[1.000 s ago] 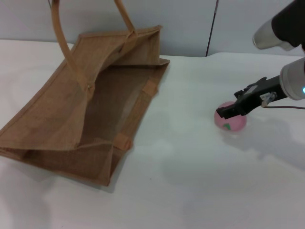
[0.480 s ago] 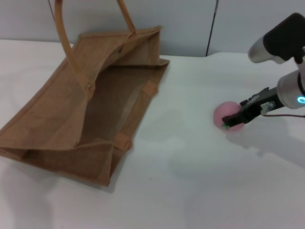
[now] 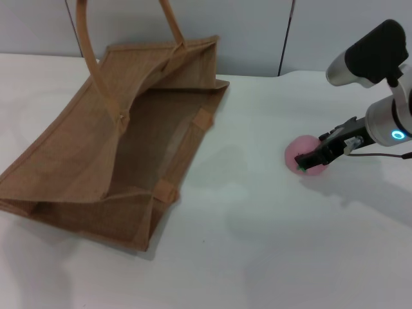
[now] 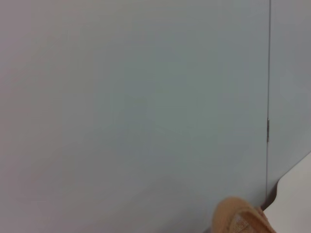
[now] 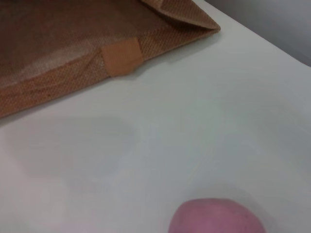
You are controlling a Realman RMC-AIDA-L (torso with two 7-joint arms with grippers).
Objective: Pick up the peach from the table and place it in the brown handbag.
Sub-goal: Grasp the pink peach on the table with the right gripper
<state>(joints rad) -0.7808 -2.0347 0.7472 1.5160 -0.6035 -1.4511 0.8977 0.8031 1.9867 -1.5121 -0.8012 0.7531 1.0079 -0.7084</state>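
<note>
Reaching low from right, right claw (image 3: 308,161) sits against small round pink peach (image 3: 302,154) on white worktop (image 3: 257,244); finger state: open. Large tan woven jute handbag (image 3: 122,141) lies well apart, leftward, mouth open toward peach. Left arm unseen.

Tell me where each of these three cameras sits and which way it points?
Head view: high up, looking down at the table, bag, peach and right hand.
Left wrist view: faces a wall; only a bag handle tip, no robot parts.
Right wrist view: low, facing the bag; no hand visible.
Head and right wrist share peach and bag.
</note>
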